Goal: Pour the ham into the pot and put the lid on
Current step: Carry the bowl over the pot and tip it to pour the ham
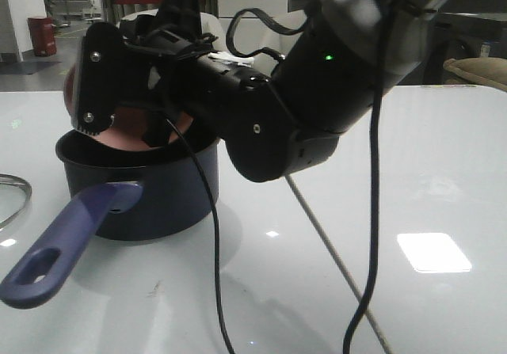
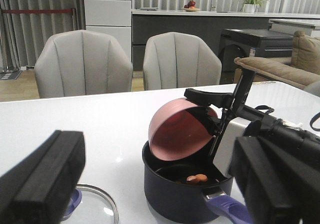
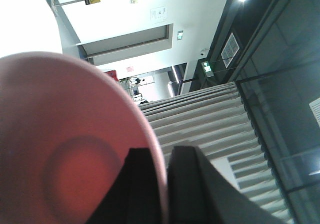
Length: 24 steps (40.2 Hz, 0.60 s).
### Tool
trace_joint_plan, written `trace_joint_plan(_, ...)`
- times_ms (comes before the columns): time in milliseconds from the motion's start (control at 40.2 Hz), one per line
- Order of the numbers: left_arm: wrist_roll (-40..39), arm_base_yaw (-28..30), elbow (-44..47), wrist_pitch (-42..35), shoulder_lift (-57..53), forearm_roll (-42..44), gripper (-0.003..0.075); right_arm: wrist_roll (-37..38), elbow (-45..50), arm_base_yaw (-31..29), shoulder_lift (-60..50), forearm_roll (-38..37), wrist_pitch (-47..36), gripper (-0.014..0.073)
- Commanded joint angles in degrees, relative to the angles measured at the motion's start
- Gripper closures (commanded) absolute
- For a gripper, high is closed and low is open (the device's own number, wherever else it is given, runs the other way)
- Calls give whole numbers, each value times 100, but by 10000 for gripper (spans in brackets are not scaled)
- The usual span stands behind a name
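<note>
The right gripper (image 2: pixel 220 116), pinching the tipped pink bowl (image 2: pixel 172 134) above the pot (image 2: pixel 175 199), has the ham (image 2: pixel 196 178) already on the pot's floor, while the lid (image 2: pixel 97 204), at the pot's nine o'clock beneath the spread left gripper (image 2: pixel 160 184), awaits placing.

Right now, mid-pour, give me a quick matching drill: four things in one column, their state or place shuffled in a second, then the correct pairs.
Things:
1. bowl
2. ham
3. lid
4. pot

States:
A. lying flat on the table beside the pot
B. tipped on its side above the pot, clamped by the right gripper
C. standing upright, uncovered
D. resting on the pot's floor

Pairs: 1-B, 2-D, 3-A, 4-C
</note>
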Motion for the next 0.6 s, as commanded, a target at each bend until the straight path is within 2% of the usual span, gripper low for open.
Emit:
trace_joint_plan(0, -23, -38, -135, -439, -51, -15, 82, 636, -198, 14, -360, 255, -933, 459)
trace_joint_plan(149, -23, -38, -135, -439, -51, -15, 82, 2295, -352, 25, -491, 1396, -911, 459)
trace_joint_plan(273, -23, -38, -135, -439, -51, -15, 82, 3383, -383, 71, -851, 2108, -427, 459)
trace_joint_plan(398, -23, -38, -135, -439, -51, -15, 82, 3898, -383, 71, -1294, 2557, 448, 459)
trace_joint_plan(497, -23, -38, -135, -439, -51, -15, 82, 3898, -383, 71, -1641, 2748, 1247, 459)
trace_joint_plan(572, -23, -38, -135, -439, -51, -15, 82, 3898, -383, 71, -1993, 2835, 2196, 459)
